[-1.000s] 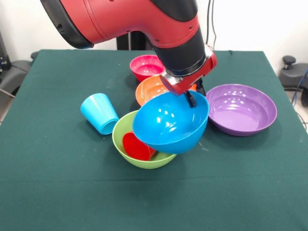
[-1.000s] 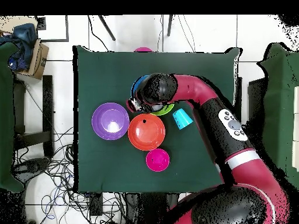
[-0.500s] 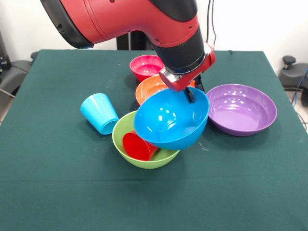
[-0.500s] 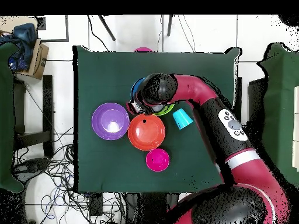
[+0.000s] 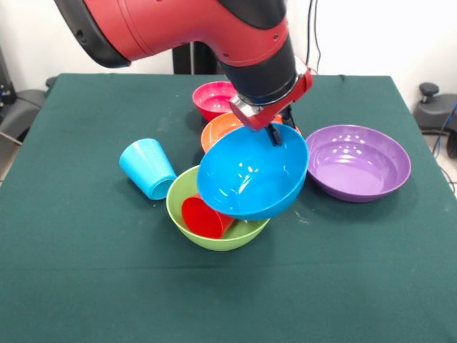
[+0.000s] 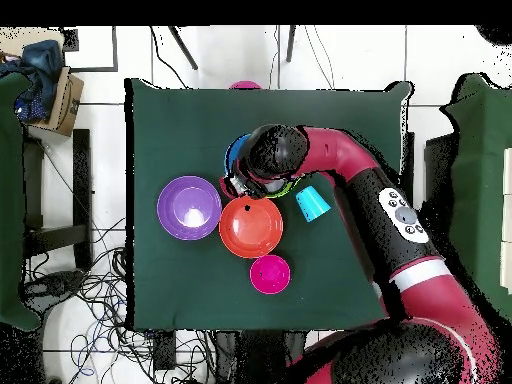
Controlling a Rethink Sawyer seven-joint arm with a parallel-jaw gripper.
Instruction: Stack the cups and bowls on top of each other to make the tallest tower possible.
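The gripper (image 5: 275, 133) pinches the far rim of the blue bowl (image 5: 251, 179), holding it tilted in the air; the bowl hangs at the gripper's 7 o'clock, over the green bowl (image 5: 187, 205). A red cup (image 5: 205, 216) lies on its side inside the green bowl, partly covered by the blue one. The orange bowl (image 5: 219, 131) is mostly hidden behind the blue bowl, with the small pink bowl (image 5: 214, 96) at its 12 o'clock. The light blue cup (image 5: 146, 168) lies at 9 o'clock, the purple bowl (image 5: 358, 161) at 3. Open green table (image 5: 86, 286) spreads toward 6 o'clock.
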